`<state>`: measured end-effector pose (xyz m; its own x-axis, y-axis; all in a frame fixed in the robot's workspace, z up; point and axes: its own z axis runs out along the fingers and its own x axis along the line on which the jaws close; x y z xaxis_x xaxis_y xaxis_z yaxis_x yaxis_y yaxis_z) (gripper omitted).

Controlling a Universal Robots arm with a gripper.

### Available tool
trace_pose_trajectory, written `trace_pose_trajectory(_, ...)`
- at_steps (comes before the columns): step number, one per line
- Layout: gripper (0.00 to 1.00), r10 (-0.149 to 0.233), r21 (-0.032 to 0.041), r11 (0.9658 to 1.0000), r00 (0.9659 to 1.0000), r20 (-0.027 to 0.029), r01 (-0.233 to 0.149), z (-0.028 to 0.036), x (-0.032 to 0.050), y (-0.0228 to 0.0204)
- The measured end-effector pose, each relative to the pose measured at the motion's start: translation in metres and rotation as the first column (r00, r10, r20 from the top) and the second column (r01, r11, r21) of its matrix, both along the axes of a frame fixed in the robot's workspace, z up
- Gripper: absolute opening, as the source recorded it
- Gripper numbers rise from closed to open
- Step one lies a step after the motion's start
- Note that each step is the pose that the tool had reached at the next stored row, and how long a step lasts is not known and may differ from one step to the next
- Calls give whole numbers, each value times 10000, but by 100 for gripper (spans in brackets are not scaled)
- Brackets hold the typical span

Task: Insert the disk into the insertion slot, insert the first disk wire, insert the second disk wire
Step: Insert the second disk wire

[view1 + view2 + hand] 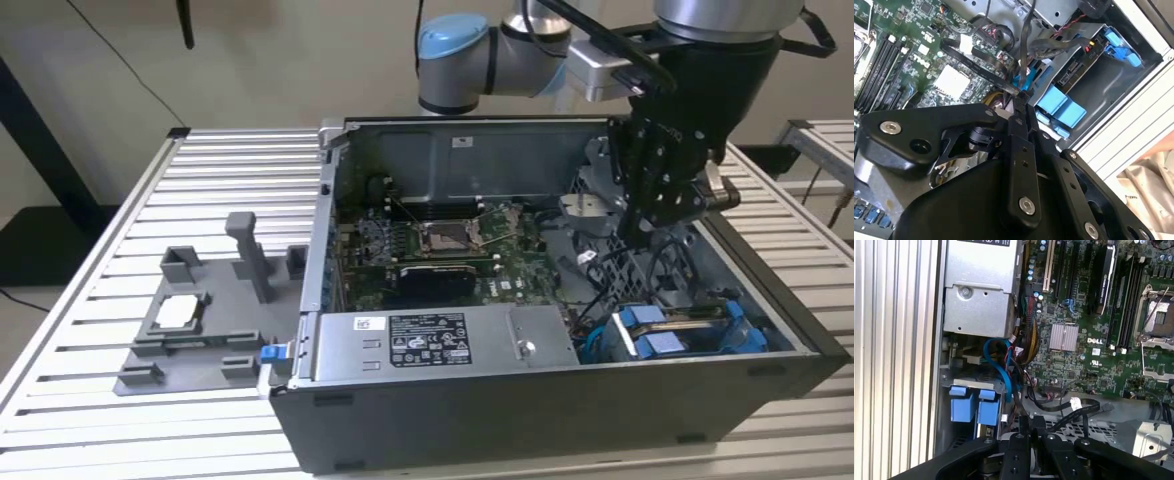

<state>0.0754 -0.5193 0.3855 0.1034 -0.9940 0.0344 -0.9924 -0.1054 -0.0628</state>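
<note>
The big computer box [534, 410] lies open on the desk [80, 330]. The disk [667, 335], with its bright blue tabs, already sits in the insertion slot [969, 384], at the near corner on the exterior view's right.

The end effector [643, 232] hangs down inside the box, a little farther back than the disk. In both wrist views its two fingers [1024, 150] are pressed close together. They pinch the end of a thin black wire [979, 62].

Here is what I think could go wrong. The fingers grip only a small bit of the wire, so it could slip or twist. Then the plug would meet the disk crooked and not go in. A hard push could bend it.

A lot of other wires lie close by, like the blue wire [1001, 365] beside the disk. The end effector could hook one and tug it loose.

The green board [441, 240] is just beside the fingers too. A low move could bump its small parts. The right wall of the box is also near the arm.
</note>
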Motion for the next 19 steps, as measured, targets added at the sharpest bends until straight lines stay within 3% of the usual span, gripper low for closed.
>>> trace_pose_trajectory(3, 17, 0, -146, 9999, 10000, 45, 0, -5, -6, 33)
trace_pose_trajectory(6, 23, 2, -266, 9996, 9999, 144, 2, -18, -12, 65)
trace_pose_trajectory(10, 23, 5, -420, 9991, 9998, 216, 4, -33, -18, 67)
trace_pose_trajectory(15, 16, 5, -460, 9989, 9997, 226, 6, -42, -23, 47)
trace_pose_trajectory(19, 16, 4, -461, 9989, 9998, 222, 6, -43, -13, -32)
